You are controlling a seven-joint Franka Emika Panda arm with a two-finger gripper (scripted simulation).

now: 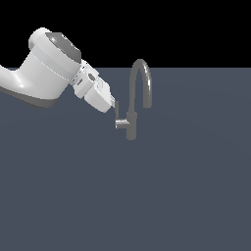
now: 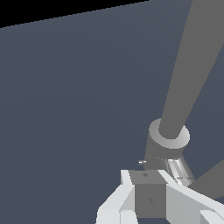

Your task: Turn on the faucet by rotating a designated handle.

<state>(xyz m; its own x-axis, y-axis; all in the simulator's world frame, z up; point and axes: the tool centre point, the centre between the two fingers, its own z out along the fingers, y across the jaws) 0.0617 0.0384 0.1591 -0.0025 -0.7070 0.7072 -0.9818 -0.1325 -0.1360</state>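
Observation:
The faucet (image 1: 131, 128) is a small grey metal tap with an upright body and a tall arched spout (image 1: 141, 73). It stands on the dark floor in the exterior view. Its handle (image 1: 118, 121) is a short stub off the body ending in a slim upright bar on the exterior view's left. My gripper (image 1: 114, 104) comes in from the exterior view's left and sits at the top of that bar. In the wrist view the white fingers (image 2: 127, 183) lie to the left of the grey handle bar (image 2: 150, 199), with the faucet body (image 2: 168, 146) just beyond.
The faucet stands on a flat dark grey floor (image 1: 147, 196) under a black background. My white arm (image 1: 46, 73) fills the upper part of the exterior view's left. No other objects show.

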